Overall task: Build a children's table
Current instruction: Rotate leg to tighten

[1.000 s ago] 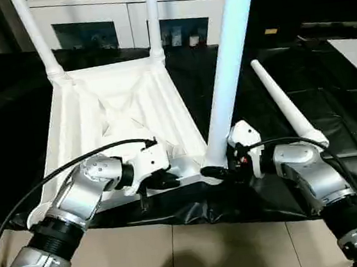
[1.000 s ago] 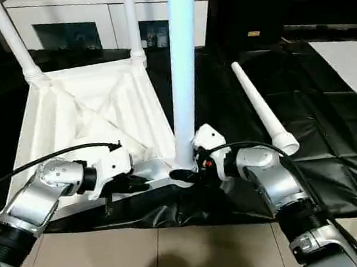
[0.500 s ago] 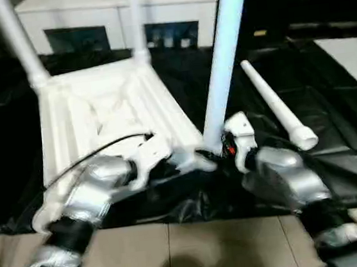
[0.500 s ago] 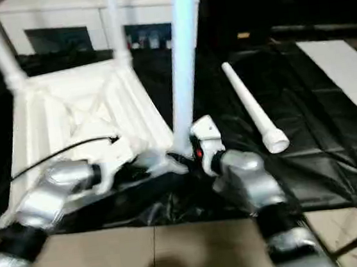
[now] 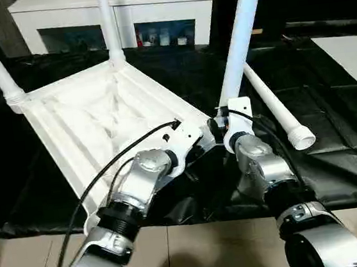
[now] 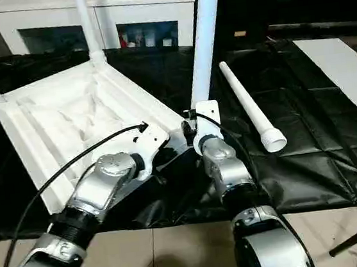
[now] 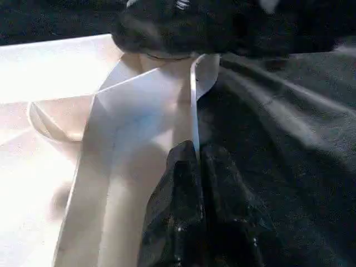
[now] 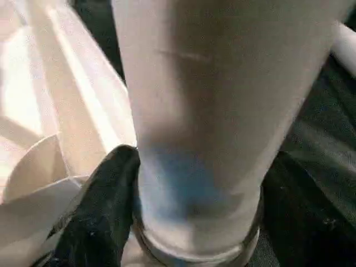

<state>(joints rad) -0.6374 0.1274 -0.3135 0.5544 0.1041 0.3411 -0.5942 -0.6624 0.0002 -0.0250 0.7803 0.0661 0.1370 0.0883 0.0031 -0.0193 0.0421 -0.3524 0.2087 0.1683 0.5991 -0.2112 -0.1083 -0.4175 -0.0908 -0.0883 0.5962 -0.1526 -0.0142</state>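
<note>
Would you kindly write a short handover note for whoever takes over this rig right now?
Left gripper: shut, pinching the rim of the upturned tabletop at its near corner.
Right gripper: closed around the base of the third leg, which stands in the near right socket.
Done: two far legs upright in their sockets.
Left: whether the third leg is fully seated cannot be told; the fourth leg lies on the black sheet, right of the tabletop, and the near left socket awaits it.

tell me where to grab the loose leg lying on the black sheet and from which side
Grab the loose leg around its middle, coming from straight above with the claw fingers across the tube. It lies flat on the black sheet, narrow end pointing away from the robot, wide open end nearer the robot. The middle is bare, and the round tube suits a crosswise pinch.
</note>
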